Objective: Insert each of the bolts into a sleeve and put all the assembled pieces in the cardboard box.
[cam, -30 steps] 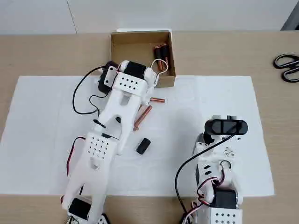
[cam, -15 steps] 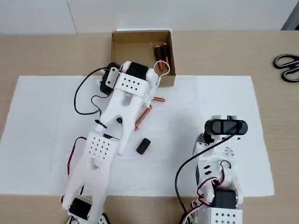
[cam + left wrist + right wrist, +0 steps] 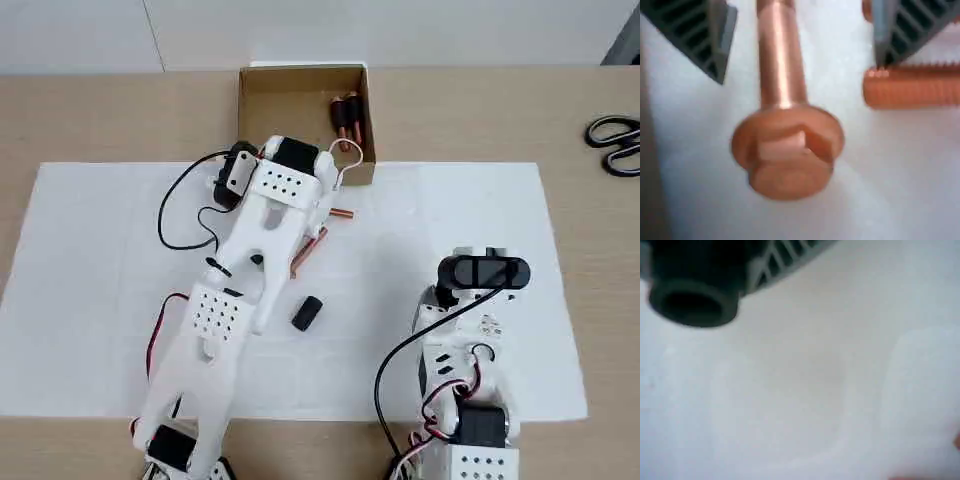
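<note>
Since a second ago the left arm has shifted slightly toward 4 o'clock; the loose parts and the right arm have not moved.

Item under work: the bolt nearer the box lies flat on the white sheet (image 3: 100, 250), directly below the left tool (image 3: 800, 67). The jaws stand apart, one on each side of the shank, and do not touch it. No grasp is made yet.

Second bolt (image 3: 341, 213): the long one lies at 6 o'clock of the first, just beside it, and is also untouched.

Loose sleeve (image 3: 307, 313): rests on the sheet at 6 o'clock of the long bolt, apart from it.

Held sleeve (image 3: 692, 297): sits against a ribbed jaw of the right tool (image 3: 483, 265), which appears clamped on it. This tool waits at 4 o'clock of the bolts, well apart from them.

Box: stands at 12 o'clock, with assembled pieces (image 3: 345, 113) along its 3 o'clock wall. They look like two; the exact count is unclear.

Assessment: the task is roughly half done. Two bolts and two sleeves remain unjoined, so two assemblies and two deposits are outstanding.

Other: scissors (image 3: 615, 143) lie on the tabletop (image 3: 100, 110) at the far 2 o'clock edge, out of the work.
</note>
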Robot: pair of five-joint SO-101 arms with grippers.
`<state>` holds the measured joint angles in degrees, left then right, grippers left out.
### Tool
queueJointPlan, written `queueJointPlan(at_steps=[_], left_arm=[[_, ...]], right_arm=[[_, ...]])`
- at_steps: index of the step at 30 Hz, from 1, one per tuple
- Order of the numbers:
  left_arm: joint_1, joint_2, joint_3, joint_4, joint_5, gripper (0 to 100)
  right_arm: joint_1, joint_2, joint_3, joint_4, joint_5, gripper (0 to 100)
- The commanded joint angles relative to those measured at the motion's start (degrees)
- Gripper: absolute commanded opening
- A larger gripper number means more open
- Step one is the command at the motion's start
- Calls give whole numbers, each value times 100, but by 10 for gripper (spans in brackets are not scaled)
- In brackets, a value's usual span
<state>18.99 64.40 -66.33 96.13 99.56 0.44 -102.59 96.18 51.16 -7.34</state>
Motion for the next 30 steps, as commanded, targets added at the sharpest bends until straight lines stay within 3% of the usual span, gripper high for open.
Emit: queueJointPlan(at_steps=[1,6,14,23,30], left_arm=[[-9,44,-75,62,53,175],[-9,44,-75,62,53,0],[0,44,-127,62,53,6],[35,70,-1631,334,26,6],[255,35,-1789,422,-237,6]], right_arm=[[66,-127,26,-4,-9,5],[66,-127,26,-13,-9,5],[66,-127,26,-13,-9,5],[66,-127,26,-13,-9,5],[66,-127,26,-22,0,5]])
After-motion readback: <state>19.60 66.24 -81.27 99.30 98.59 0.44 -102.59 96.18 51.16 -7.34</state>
